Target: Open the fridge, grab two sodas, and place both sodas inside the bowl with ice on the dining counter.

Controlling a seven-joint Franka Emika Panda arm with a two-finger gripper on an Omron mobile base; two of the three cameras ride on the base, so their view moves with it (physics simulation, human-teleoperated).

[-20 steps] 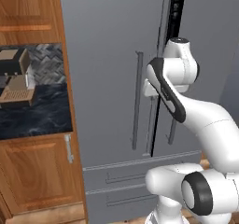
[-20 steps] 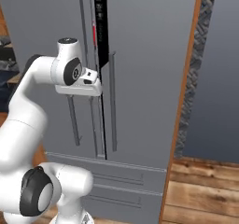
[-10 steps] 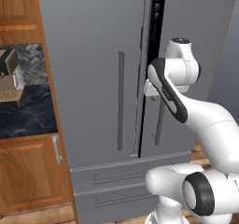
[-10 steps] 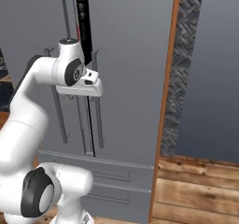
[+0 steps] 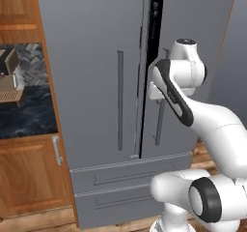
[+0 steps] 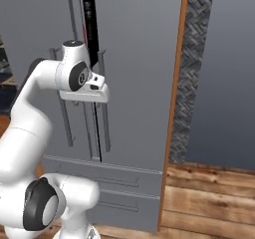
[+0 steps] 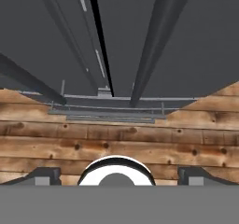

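So the base has been sliding sideways over the last second, and the whole picture goes with it: the fridge (image 5: 120, 81) now sits nearly square in front of the robot, while the coffee machine (image 5: 10, 79) and the wooden cabinet (image 5: 29, 178) have drifted off toward the left edge of the left base view. That's the camera moving, not the kitchen. The fridge isn't properly open; there's just a thin dark gap (image 5: 153, 42) between the two doors, and no cans visible through it. The gripper (image 7: 116, 174) is held up at the middle of the doors, close to the right door handle (image 6: 104, 103), pointing down along the door toward the lower drawers (image 7: 107, 107) and the plank floor (image 7: 116, 143). Its fingers (image 7: 44, 175) are spread about as wide as they go, with nothing between them. My read: it's lining up on a handle, so the door pull comes next, and the cans and bowl are still a long way off.
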